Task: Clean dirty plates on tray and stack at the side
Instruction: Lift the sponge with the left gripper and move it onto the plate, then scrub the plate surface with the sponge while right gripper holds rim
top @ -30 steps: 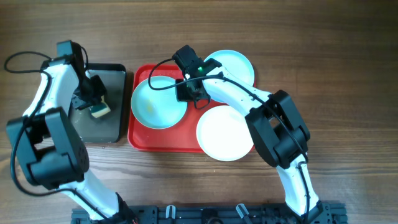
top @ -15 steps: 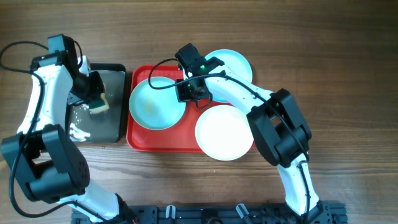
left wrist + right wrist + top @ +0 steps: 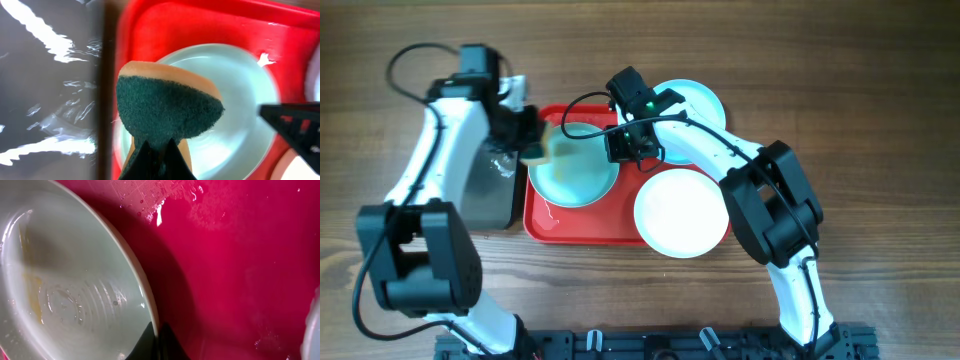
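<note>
A mint plate (image 3: 575, 170) with a yellow smear lies on the left half of the red tray (image 3: 600, 222). My right gripper (image 3: 623, 148) is shut on that plate's right rim (image 3: 145, 300). My left gripper (image 3: 535, 142) is shut on a sponge (image 3: 167, 107) with a green scrub face and orange back, held over the plate's left edge (image 3: 240, 100). A second mint plate (image 3: 698, 100) lies at the tray's far right corner. A white plate (image 3: 680, 212) lies over the tray's near right edge.
A dark grey metal pan (image 3: 485, 190) with wet streaks stands left of the tray; it also shows in the left wrist view (image 3: 45, 85). Wooden table surrounds the tray. Black cables run along both arms.
My left gripper has carried the sponge rightward out of the grey pan to the tray, over the mint plate's left edge. My right gripper has kept its hold on the plate's rim.
</note>
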`<action>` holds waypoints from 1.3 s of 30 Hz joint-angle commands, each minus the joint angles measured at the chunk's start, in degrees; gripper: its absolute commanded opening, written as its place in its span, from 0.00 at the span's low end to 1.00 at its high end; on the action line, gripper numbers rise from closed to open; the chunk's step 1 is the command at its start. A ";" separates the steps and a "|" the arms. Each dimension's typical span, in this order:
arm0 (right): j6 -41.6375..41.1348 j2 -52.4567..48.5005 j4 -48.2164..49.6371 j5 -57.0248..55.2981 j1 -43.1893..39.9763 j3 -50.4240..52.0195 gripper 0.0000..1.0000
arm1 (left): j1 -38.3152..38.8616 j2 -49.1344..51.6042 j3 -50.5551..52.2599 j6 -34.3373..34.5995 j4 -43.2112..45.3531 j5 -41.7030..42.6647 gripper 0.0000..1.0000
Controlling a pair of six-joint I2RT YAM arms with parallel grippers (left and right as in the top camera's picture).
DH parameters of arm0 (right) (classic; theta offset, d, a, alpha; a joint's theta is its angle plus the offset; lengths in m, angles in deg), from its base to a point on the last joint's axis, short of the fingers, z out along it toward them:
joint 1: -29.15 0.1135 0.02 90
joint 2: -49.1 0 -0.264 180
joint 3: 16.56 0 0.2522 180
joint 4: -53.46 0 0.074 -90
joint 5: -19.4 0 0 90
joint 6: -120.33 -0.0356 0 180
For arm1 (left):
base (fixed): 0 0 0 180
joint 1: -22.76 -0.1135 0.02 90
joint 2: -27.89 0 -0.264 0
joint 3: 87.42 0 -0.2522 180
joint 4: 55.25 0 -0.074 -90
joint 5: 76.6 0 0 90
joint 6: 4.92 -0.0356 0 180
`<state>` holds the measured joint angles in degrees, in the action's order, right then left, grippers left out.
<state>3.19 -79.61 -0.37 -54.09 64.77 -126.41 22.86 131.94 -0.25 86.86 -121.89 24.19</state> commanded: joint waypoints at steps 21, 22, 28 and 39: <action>0.17 -1.27 -0.07 1.57 -0.24 0.11 0.04 | 12.02 5.60 10.62 14.10 11.50 -8.41 0.04; 0.15 -1.27 -0.07 1.57 -0.24 0.11 0.04 | 12.46 5.60 10.99 13.86 12.76 -4.35 0.04; 0.22 -1.27 -0.17 1.55 -0.24 0.11 0.04 | 12.79 5.60 11.04 10.45 17.44 9.18 0.04; 0.17 -1.27 -0.09 1.55 -0.24 0.11 0.04 | 11.52 5.60 11.02 23.58 15.10 -34.77 0.04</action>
<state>3.17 -80.13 -0.35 -53.72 64.28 -126.37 35.15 136.73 9.91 105.00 -105.13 11.03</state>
